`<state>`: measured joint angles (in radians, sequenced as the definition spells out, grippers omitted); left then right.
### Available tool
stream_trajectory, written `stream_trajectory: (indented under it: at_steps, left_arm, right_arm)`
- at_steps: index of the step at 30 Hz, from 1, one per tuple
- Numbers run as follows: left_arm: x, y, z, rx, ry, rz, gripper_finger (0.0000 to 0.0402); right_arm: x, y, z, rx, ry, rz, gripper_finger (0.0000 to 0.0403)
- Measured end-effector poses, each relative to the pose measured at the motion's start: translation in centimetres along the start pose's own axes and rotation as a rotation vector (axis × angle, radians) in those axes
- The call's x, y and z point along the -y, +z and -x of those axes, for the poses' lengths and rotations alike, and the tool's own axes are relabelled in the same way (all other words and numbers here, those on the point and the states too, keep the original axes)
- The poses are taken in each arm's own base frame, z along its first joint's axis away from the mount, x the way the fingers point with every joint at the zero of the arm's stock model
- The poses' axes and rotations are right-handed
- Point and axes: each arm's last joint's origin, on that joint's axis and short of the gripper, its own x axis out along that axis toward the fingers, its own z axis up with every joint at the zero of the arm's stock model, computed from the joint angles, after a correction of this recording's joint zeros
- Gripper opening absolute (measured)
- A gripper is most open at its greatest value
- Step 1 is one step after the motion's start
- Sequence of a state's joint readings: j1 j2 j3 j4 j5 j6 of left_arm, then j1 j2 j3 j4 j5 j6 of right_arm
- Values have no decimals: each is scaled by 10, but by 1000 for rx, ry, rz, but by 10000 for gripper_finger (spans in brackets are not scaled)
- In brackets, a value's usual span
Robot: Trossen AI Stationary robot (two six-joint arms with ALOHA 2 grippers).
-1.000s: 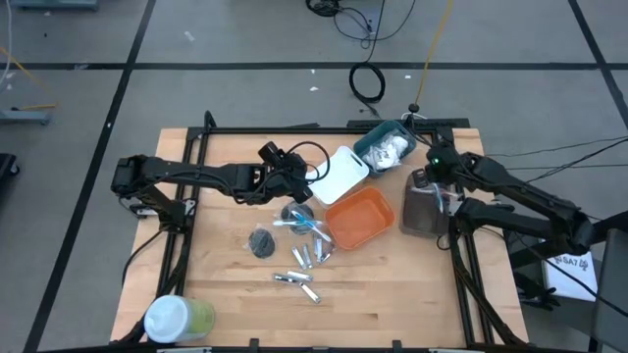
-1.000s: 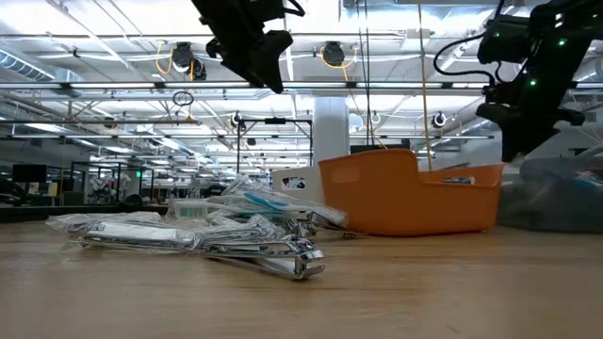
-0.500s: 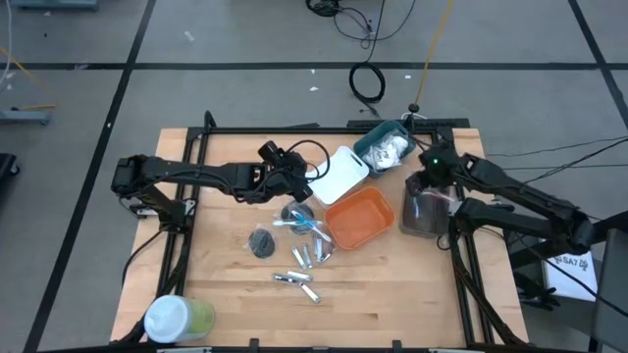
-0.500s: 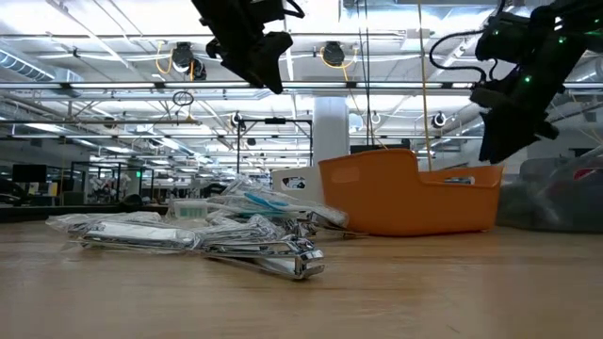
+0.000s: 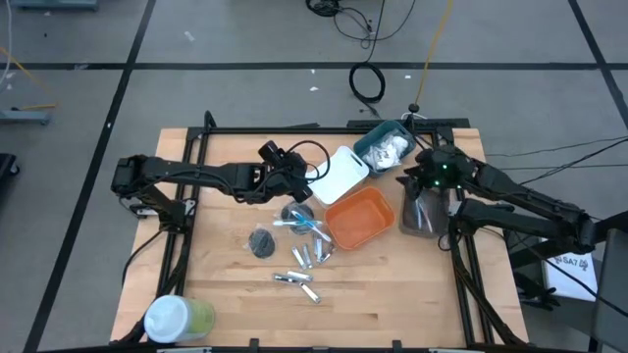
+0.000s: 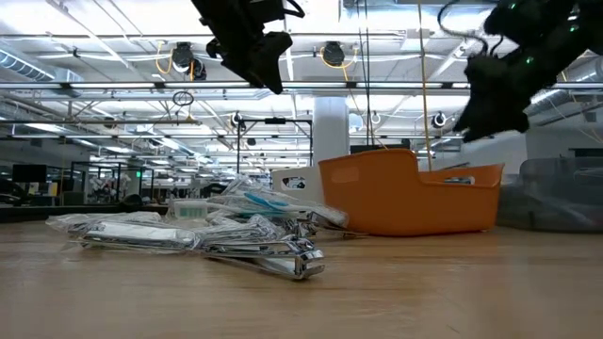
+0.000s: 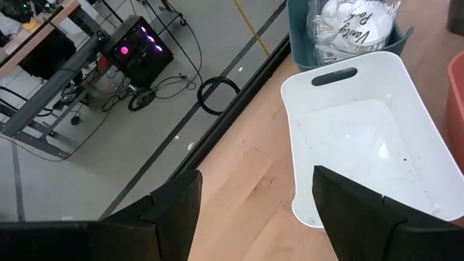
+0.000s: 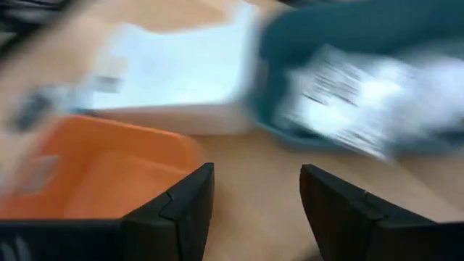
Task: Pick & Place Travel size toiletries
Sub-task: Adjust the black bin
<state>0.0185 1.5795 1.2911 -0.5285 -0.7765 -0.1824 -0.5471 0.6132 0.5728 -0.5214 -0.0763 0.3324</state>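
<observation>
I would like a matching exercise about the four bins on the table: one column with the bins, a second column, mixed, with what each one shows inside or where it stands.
Bins:
1. teal bin
2. white bin
3. orange bin
4. dark bin

Descriptions:
A. nearest the loose pile of small items
B. holds white crinkly packets
C. at the table's right edge, below the right gripper
D. empty inside, with a slot handle in its wall

Pairs: 1-B, 2-D, 3-A, 4-C
</observation>
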Motion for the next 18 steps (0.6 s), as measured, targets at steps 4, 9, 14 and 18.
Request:
stream_trajectory:
  at_steps: [4, 9, 14, 18]
  left_arm:
    - [0, 0, 0, 0, 0, 0, 257]
    - [-1, 0, -1, -1, 3, -2, 257]
    - [-1, 0, -1, -2, 4, 6, 257]
    - [-1, 0, -1, -1, 4, 13, 257]
  right_arm:
    - [-14, -1, 8, -7, 254, 63, 193]
    - [-19, -14, 15, -175, 203, 73, 178]
    - [-13, -28, 13, -353, -86, 48, 118]
    - [-14, -35, 4, -494, -138, 49, 43]
